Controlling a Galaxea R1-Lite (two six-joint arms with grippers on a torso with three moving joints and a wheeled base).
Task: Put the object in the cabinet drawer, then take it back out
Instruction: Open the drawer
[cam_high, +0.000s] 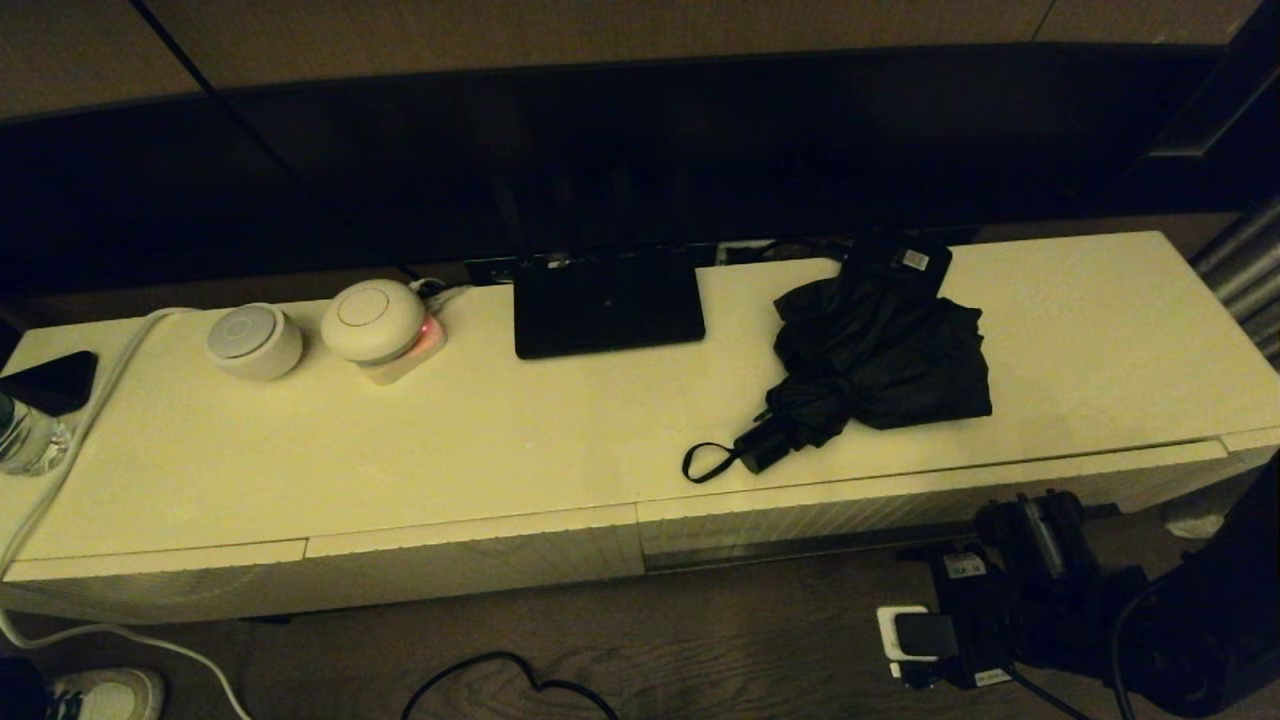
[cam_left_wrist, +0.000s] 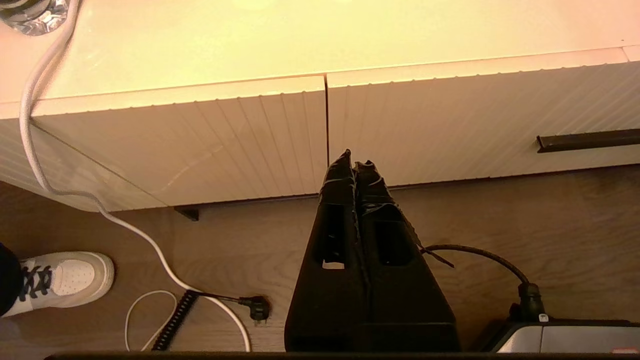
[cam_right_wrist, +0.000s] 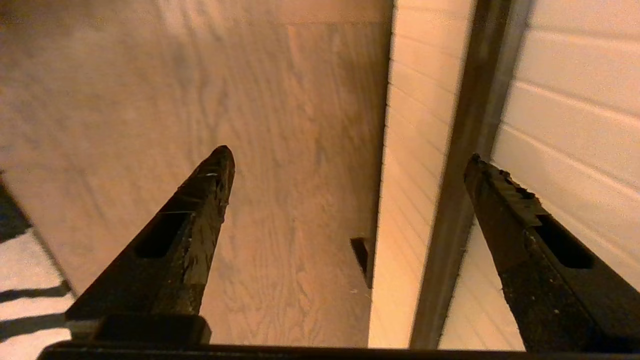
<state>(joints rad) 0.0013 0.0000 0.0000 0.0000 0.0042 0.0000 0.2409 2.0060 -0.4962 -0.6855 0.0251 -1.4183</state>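
Note:
The black folding umbrella (cam_high: 880, 360) lies bunched on the cabinet top at the right, its short handle (cam_high: 765, 445) and strap loop (cam_high: 705, 462) pointing to the front edge. Below it the wide ribbed cream drawer (cam_high: 900, 512) looks closed. My right gripper (cam_high: 1040, 515) hangs low in front of that drawer. In the right wrist view the right gripper (cam_right_wrist: 350, 165) is open, and the drawer's dark handle bar (cam_right_wrist: 465, 175) runs between its fingers, close to one of them. My left gripper (cam_left_wrist: 352, 162) is shut on nothing, held back from the cabinet.
On the cabinet top stand a flat black router (cam_high: 608, 300), a small black box with a white sticker (cam_high: 905, 258), two white round devices (cam_high: 255, 340), a phone (cam_high: 55, 380) and a bottle (cam_high: 25, 440). Cables, a plug block (cam_high: 920, 635) and a shoe (cam_high: 110, 695) lie on the floor.

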